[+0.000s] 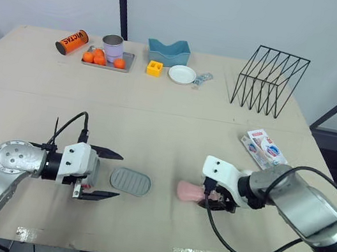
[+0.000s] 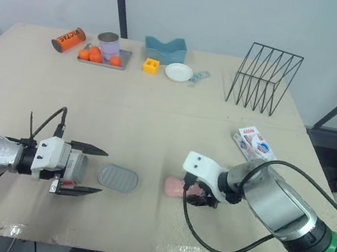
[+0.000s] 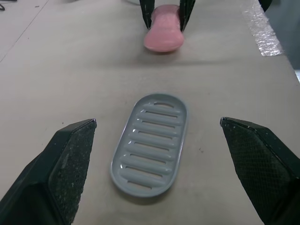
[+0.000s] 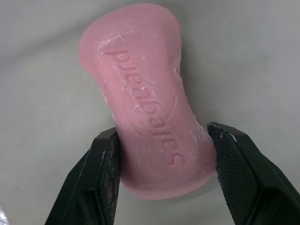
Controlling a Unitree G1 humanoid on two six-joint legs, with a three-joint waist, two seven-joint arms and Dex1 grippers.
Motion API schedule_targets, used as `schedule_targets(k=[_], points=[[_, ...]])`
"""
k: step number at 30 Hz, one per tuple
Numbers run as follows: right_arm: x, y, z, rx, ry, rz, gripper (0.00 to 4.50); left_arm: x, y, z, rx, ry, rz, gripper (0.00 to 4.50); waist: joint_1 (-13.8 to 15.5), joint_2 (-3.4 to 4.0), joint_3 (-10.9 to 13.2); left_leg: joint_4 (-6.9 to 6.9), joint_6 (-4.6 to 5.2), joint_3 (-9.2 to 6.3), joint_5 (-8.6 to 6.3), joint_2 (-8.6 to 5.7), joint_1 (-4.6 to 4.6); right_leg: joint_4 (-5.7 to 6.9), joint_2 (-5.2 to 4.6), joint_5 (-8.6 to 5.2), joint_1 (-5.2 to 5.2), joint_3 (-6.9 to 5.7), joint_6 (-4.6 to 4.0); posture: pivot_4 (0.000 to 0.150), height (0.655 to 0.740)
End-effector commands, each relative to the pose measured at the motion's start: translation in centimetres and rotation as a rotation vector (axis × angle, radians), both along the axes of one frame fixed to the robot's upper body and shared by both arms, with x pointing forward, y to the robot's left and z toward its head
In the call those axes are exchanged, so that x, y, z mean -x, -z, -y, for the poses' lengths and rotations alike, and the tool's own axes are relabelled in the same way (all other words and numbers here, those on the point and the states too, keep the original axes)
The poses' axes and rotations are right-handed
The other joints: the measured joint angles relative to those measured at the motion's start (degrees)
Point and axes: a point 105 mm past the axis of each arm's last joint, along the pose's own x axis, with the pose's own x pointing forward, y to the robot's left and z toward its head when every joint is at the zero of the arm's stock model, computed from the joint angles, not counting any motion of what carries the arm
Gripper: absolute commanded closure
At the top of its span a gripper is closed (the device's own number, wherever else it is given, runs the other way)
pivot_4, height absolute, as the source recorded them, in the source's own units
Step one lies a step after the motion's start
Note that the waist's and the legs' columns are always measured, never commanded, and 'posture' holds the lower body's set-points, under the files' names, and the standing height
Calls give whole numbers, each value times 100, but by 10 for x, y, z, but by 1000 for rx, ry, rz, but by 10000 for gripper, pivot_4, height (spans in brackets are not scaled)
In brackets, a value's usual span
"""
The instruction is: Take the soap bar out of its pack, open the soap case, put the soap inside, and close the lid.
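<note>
Your right gripper was clenched on the pink soap bar, one black finger pressed against each long side near one end. The embossed face of the bar was turned up toward the wrist camera. The bar was out of its pack and sat low over the tan table, near the front edge. Whether it touched the surface could not be told.

Your left gripper was released, jaws spread wide and pointing toward the right arm. The grey oval soap case lay flat on the table just ahead of those fingertips, ribbed face up, touched by neither finger. The soap was near the case on its right side, with a strip of bare table between them.

The soap pack, white with red and blue print, lay near the table's right edge, behind the right arm and well apart from the case.

Along the far edge you had an orange can on its side and a metal tray holding a grey cup and several oranges. Farther right were a blue container, a yellow block, a white plate and a black wire rack.
</note>
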Motion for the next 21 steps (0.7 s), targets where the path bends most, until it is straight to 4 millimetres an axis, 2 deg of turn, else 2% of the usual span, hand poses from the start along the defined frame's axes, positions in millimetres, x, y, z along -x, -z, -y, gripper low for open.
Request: schedule_targets(k=[1, 4, 9, 13, 18, 21], points=[[-2, -32, -17, -88, -44, 60, 21870, -6, -10, -16, -19, -48, 45, 0, 0, 0, 0, 0, 0, 0, 0, 0, 0, 0, 0, 0, 0, 0, 0, 1500, 7400], [2, -46, -32, -150, -78, 49, 21870, -10, -12, -34, -40, -97, 39, 0, 1, 0, 1, -4, 0, 0, 0, 0, -2, 0, -1, 0, -3, -1, -1, 1500, 7400], [1, -50, -57, -177, -96, 13, 21870, -11, -14, -51, -73, -134, 38, 0, 1, -1, 1, -10, 0, 0, 0, -1, -5, -4, -7, 0, -6, -4, 0, 1500, 7400], [-4, -51, -82, -187, -89, -7, 21870, -12, -17, -53, -75, -143, 47, 0, -5, -1, 0, -11, -1, 4, 0, 1, -5, 0, -6, 3, -13, -4, -5, 1500, 7400], [-11, -53, -103, -181, -82, -9, 21870, -13, -18, -54, -83, -147, 52, 0, -3, -1, 0, -15, -1, 9, 1, 4, -14, 1, -7, 6, -27, -4, -10, 1500, 7400], [-8, -53, -113, -186, -108, -19, 21870, -13, -19, -54, -88, -147, 55, 0, -2, -1, 0, -17, -1, 8, 1, 3, -17, 1, -8, 5, -29, -6, -10, 1500, 7400]])
